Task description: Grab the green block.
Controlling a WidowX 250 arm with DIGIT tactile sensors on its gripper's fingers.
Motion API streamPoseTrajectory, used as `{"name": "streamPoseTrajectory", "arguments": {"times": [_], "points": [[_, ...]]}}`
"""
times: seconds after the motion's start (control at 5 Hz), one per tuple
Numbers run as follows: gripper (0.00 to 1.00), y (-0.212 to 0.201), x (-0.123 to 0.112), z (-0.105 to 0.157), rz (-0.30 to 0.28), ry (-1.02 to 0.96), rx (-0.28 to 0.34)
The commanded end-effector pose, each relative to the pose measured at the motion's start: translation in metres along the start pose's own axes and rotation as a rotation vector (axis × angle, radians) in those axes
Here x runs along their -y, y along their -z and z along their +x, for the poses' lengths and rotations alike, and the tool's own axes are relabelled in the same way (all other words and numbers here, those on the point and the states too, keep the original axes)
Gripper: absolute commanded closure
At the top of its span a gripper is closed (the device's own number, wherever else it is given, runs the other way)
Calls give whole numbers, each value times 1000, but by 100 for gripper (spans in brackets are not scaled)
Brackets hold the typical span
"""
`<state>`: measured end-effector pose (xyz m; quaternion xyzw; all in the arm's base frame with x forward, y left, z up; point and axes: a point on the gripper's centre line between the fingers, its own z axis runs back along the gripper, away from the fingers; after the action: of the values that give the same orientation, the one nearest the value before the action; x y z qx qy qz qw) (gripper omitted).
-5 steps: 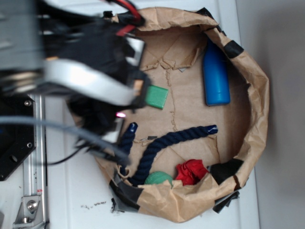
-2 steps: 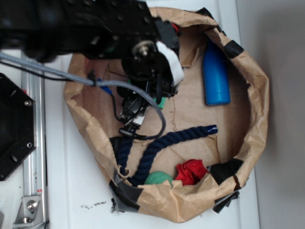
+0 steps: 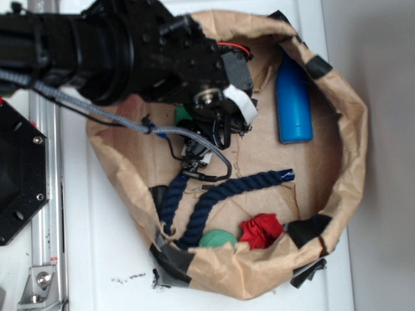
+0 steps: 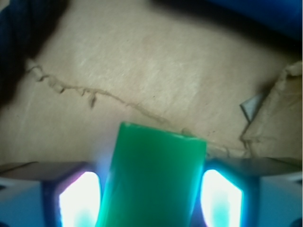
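Note:
The green block is a flat green slab standing between my two glowing fingers in the wrist view, its sides against both pads. My gripper is shut on it above the brown paper floor. In the exterior view the black arm covers the gripper, and only a small green corner of the block shows beside the wrist.
All lies inside a rolled-down brown paper bag. A blue bottle lies at the upper right. A navy rope curves across the lower middle. A round green ball and a red cloth sit at the bottom rim.
The arm swung in over the block and came down on it. The green block, lying open a second ago, now sits between the fingers and has shifted up and to the left.

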<state>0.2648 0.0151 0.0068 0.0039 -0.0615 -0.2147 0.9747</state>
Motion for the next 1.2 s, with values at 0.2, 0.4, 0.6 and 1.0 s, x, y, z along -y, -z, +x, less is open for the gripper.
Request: {"name": "streamPoseTrajectory", "arguments": {"times": [0.2, 0.4, 0.6, 1.0], "points": [[100, -48, 3, 22, 11, 6, 18], [100, -97, 11, 36, 19, -28, 30], [100, -125, 20, 38, -14, -46, 78], [100, -124, 26, 30, 48, -430, 33]]}}
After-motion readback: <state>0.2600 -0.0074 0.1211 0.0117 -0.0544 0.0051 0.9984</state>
